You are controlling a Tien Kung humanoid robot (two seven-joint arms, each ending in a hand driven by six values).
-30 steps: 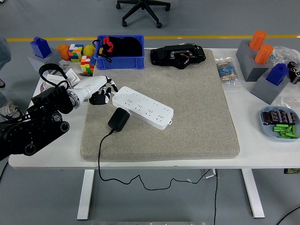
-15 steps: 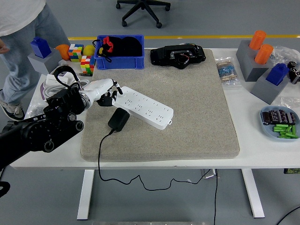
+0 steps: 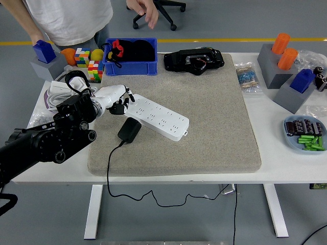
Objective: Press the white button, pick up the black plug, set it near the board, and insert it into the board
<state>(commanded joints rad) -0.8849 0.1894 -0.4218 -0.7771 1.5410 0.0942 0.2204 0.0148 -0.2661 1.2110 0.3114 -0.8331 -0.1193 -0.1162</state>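
Observation:
A white power strip (image 3: 157,117) lies slanted on the grey mat (image 3: 204,127). A black plug (image 3: 130,129) lies on the mat against the strip's near side, its black cable running off the table's front edge. My left hand (image 3: 120,102) reaches in from the left, its fingers curled down onto the strip's left end, holding nothing. The white button itself is hidden under the fingers. My right arm is out of view.
A blue bin (image 3: 131,56) and a black device (image 3: 194,60) stand at the mat's far edge. Colour cubes (image 3: 88,62) stand far left. Grey blocks with orange and blue pieces (image 3: 286,71) and a dish (image 3: 305,135) are at the right. A person (image 3: 71,20) stands behind the far left corner.
My left hand has moved right onto the strip's left end. A person has walked in at the far left, one hand now above the blue bin.

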